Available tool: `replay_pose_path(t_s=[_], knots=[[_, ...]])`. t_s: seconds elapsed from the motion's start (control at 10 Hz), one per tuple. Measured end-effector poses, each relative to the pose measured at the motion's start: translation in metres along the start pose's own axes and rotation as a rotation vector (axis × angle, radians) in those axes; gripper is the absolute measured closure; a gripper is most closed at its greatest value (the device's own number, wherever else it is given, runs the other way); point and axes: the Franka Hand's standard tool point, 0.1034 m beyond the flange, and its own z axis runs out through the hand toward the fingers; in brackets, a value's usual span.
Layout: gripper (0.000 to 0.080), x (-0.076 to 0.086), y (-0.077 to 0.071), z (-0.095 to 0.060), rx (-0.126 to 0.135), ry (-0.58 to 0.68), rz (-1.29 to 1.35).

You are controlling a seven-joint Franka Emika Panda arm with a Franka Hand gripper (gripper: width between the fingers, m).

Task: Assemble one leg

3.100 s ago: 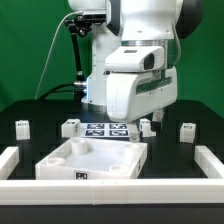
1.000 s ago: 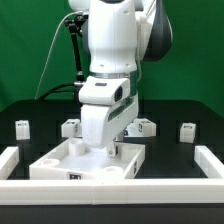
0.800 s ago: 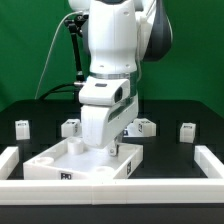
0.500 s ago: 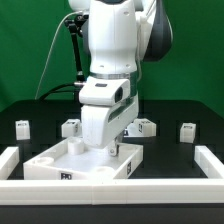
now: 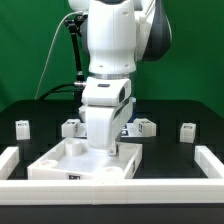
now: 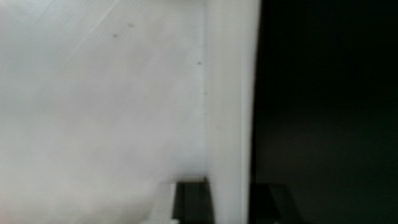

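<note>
My fingers (image 6: 191,205) straddle the rim of the panel (image 5: 50,165), seemingly clenched on it. The leg (image 5: 145,126) stands on the surface (image 5: 175,152) just behind the panel, on the exterior view's right of the arm. I'd judge it light, rigid, slick plastic; pinch its flat sides, low.

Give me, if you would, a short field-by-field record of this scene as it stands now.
gripper: down at the rear part of the white panel; nearly shut, seemingly clenched on its rim
white panel: lying flat, in front of the row of legs
legs: four small tagged blocks, standing apart in a row behind the panel
held: none of the legs is in the gripper
task state: no leg picked up or fitted yet
</note>
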Motion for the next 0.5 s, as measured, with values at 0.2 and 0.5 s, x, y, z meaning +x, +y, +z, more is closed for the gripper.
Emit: replay_pose_path(t_s=[0.2, 0.5], knots=[[0.0738, 0.0094, -0.0010, 0.0004, -0.013, -0.006, -0.064], [0.0738, 0.0082, -0.0005, 0.0003, -0.014, -0.006, -0.061]])
